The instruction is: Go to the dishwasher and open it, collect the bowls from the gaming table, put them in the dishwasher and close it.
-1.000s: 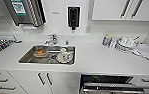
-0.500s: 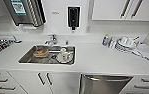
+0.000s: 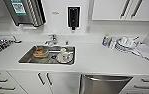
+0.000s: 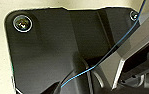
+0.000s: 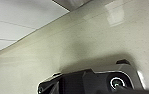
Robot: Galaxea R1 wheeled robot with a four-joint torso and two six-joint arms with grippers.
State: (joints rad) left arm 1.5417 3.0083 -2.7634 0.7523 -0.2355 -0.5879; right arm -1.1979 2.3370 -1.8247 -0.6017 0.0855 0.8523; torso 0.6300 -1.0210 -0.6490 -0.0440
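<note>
From the head camera I am looking down at a white kitchen tabletop (image 3: 100, 58). The dishwasher (image 3: 102, 84) is sitting under it, low and right of centre: a brushed steel front with a bar handle along its top edge, which seems to be leaning slightly outward, though I cannot tell for sure. Compared with a second ago, its dark opening is no longer showing and the rest of the view is sitting the same, so the door has swung up.

Left of it are white cabinet doors (image 3: 43, 81) with dark handles. A steel sink (image 3: 27, 57) is holding a clear bowl (image 3: 40, 52) with orange contents and white crockery (image 3: 63, 56). A stack of white plates and cups (image 3: 125, 43) is standing at the right.

The left wrist camera is showing the robot's dark plate and a blue cable (image 4: 100, 62); I cannot tell that hand's state.

The right wrist camera is showing pale speckled floor (image 5: 90, 42); again, I cannot tell that hand's state.
</note>
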